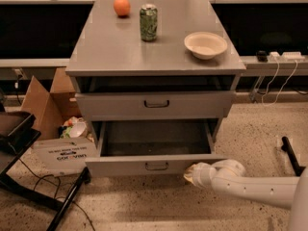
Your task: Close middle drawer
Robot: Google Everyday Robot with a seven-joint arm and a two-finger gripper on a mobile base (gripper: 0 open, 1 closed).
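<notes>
The middle drawer (144,166) is the low-fronted grey drawer with a small dark centre handle. It stands pulled far out of the grey cabinet (154,47), and its long shallow tray looks empty. Above it sits a taller-fronted drawer (120,105), almost fully in. My gripper (190,174) is at the end of the white arm (250,184), low near the floor. It is right at the right end of the middle drawer's front panel.
On the cabinet top stand an orange (121,6), a green can (148,22) and a cream bowl (205,44). Cardboard boxes (41,102) and a black chair base (19,129) are on the left. Cables (276,81) and a black bar (291,153) are on the right.
</notes>
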